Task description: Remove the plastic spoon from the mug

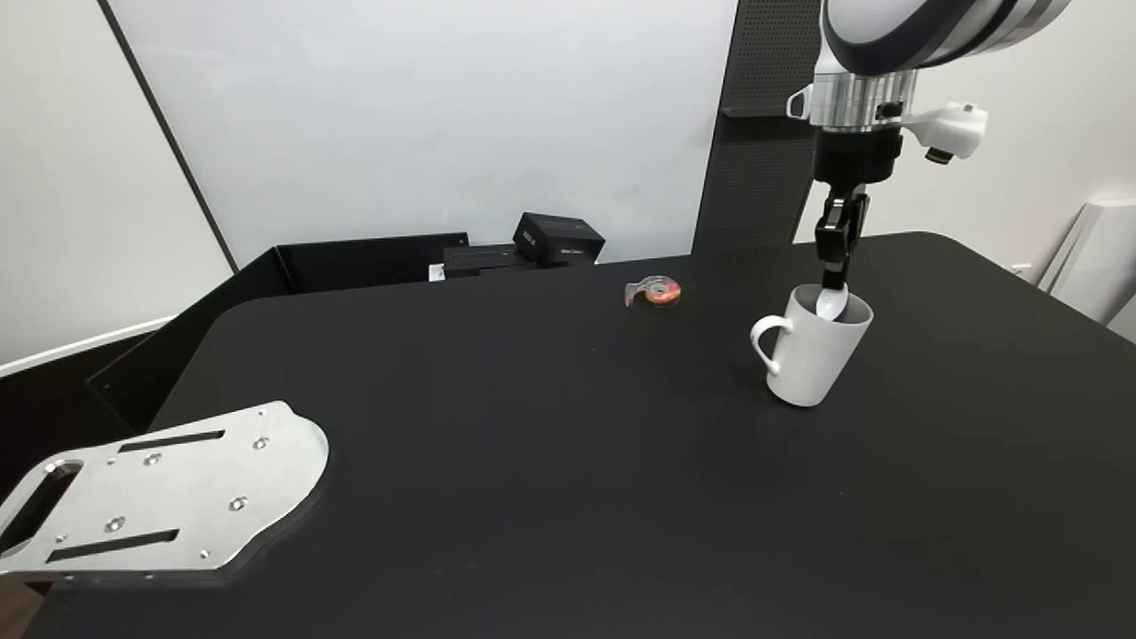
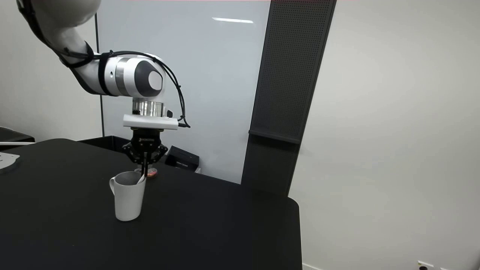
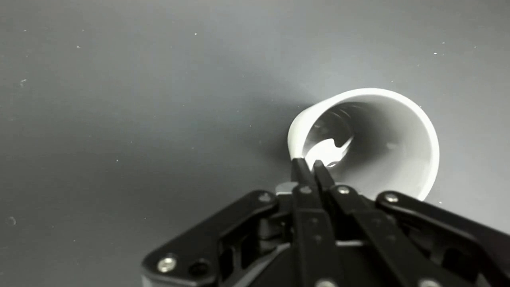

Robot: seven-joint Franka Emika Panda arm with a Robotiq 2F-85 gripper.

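The white mug point(image 1: 812, 359) stands on the black table and also shows in an exterior view point(image 2: 128, 200). In the wrist view the mug point(image 3: 410, 159) is seen from above into its mouth. The white plastic spoon point(image 1: 832, 304) is in the mug, its oval bowl up at the rim and its handle down inside. It also shows in an exterior view point(image 2: 141, 180) and in the wrist view point(image 3: 326, 152). My gripper point(image 1: 834, 277) points down at the mug's rim. Its fingertips point(image 3: 308, 162) are nearly together with the spoon's upper end between them. The fingers partly hide the spoon and rim.
A small red-and-clear tape dispenser point(image 1: 658, 291) lies on the table behind the mug. A black box point(image 1: 561, 238) sits beyond the table's back edge. A silver metal plate point(image 1: 195, 488) is at the table's far side from the mug.
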